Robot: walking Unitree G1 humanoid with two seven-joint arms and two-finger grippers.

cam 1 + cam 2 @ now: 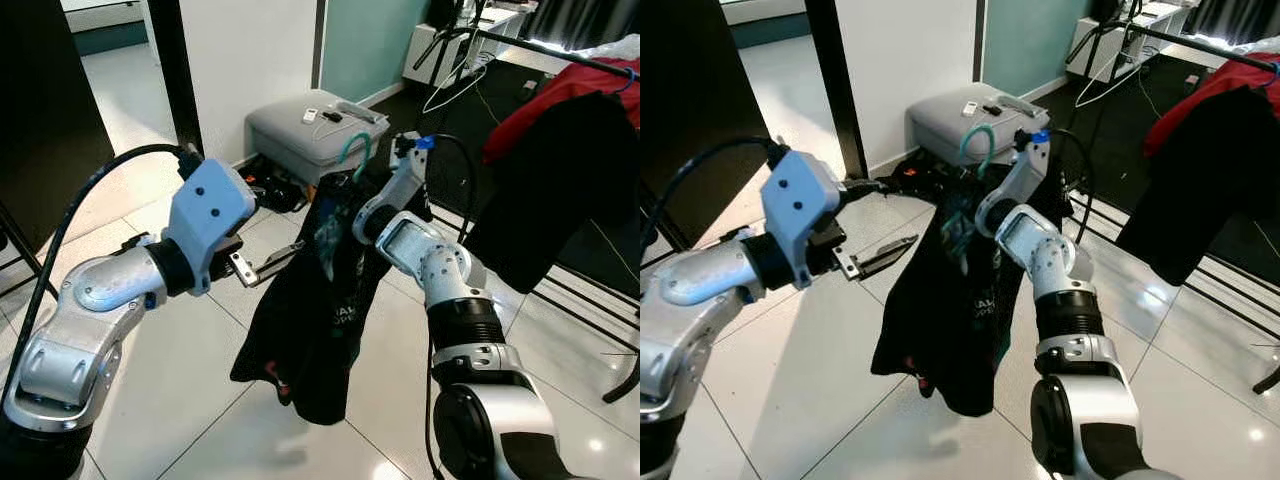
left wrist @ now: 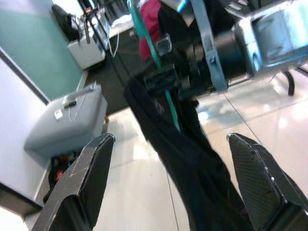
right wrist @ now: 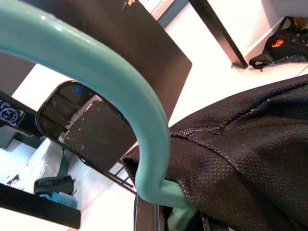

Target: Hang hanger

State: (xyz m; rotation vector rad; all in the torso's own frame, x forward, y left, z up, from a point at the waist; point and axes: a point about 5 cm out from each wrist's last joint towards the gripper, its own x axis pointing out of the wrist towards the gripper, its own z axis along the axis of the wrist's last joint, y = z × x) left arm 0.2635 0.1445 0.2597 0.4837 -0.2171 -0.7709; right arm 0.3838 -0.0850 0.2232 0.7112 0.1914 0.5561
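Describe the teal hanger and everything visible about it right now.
The teal hanger looks like smooth, glossy plastic with a rounded hook curving above the right gripper, which grips it just below the hook. A black garment drapes from it, hiding its shoulders. It is held upright above the floor, not yet hung.

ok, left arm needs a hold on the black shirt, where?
Take the black shirt at its near side edge, coming in level from the robot's left. The right gripper holds the teal hanger up top, so the fabric hangs straight before the open left gripper.
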